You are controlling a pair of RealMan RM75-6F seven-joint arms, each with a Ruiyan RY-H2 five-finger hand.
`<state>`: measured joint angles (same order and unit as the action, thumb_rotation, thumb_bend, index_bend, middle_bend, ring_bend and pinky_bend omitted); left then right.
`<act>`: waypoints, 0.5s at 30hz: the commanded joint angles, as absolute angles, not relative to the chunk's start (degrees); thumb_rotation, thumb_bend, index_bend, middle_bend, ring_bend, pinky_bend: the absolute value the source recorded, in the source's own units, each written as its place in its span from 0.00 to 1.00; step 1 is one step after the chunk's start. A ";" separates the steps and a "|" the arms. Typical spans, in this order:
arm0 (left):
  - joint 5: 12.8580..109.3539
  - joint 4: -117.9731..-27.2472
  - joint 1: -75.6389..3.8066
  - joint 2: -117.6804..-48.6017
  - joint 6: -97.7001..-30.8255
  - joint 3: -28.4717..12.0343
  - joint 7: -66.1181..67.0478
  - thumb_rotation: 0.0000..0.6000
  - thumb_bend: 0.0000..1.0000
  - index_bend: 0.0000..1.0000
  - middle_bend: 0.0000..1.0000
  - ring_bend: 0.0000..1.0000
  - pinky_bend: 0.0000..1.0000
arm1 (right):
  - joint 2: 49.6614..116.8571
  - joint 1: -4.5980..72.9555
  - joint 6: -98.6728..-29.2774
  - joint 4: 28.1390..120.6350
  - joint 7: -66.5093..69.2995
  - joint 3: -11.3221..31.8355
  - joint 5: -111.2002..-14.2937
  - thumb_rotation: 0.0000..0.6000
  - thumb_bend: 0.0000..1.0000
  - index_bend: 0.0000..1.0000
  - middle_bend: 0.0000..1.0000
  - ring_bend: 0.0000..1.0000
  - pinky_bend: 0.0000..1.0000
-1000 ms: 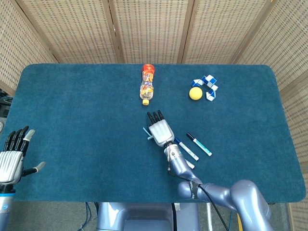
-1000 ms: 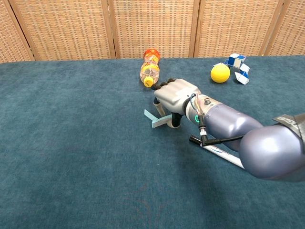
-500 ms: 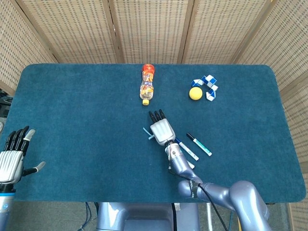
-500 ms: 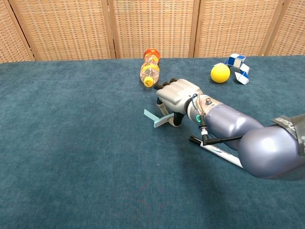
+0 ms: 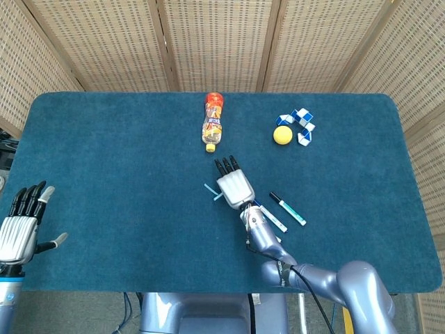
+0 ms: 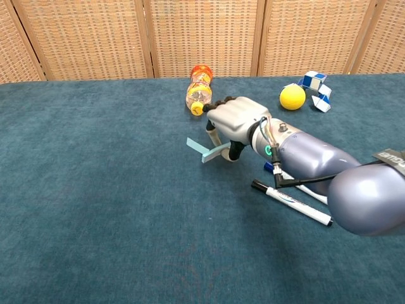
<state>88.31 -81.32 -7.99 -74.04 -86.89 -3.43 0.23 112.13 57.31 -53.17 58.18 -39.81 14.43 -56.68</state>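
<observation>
Chest view is the one to look at. Going from the near edge outward:

The left hand (image 5: 21,226) only shows in the head view. It sits past the near left corner of the table (image 5: 104,153) with fingers spread and nothing in it, well apart from everything else.

Next come 3 markers lying on the blue cloth beside the right forearm: a black-capped marker (image 6: 291,202) nearer, a blue-capped marker (image 6: 297,185) partly tucked under the arm, and another black-capped one beyond it.

Just past those is the right hand (image 6: 237,120), knuckles up and fingers curled down. It's pinching a light blue strip (image 6: 205,151) between thumb and fingers. The strip pokes out toward the left, tilted, and there's a shadow under it, so I'd say it's just clear of the cloth rather than resting on it. It's roughly mid-table, a bit toward the near side.

Further back, a yellow-capped bottle (image 6: 200,88) lies on its side near the fingertips but not touching them. Off to the right at the back are a yellow ball (image 6: 292,97) and, just beside it, a blue-and-white twist puzzle (image 6: 316,82). Wicker screens (image 6: 202,31) stand behind it all.

Progress-wise, the grab looks done to me and the strip is barely lifted. It hasn't been set down anywhere else, and the other items look untouched.
</observation>
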 commanded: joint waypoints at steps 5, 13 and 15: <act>92.92 -80.22 -14.42 -73.86 -85.28 -6.69 4.28 1.00 0.00 0.08 0.57 0.58 0.44 | 106.53 55.92 -57.16 67.33 -39.72 14.53 -60.46 1.00 0.49 0.59 0.05 0.00 0.00; 99.14 -68.26 -26.68 -80.60 -81.75 -10.49 -2.54 1.00 0.00 0.30 1.00 0.99 0.94 | 103.01 55.43 -60.05 76.07 -45.40 15.29 -59.21 1.00 0.51 0.59 0.05 0.00 0.00; 98.88 -67.41 -28.84 -81.86 -79.38 -10.89 -2.27 1.00 0.00 0.32 1.00 1.00 0.97 | 102.69 55.44 -60.63 77.35 -46.57 15.57 -58.65 1.00 0.51 0.59 0.05 0.00 0.00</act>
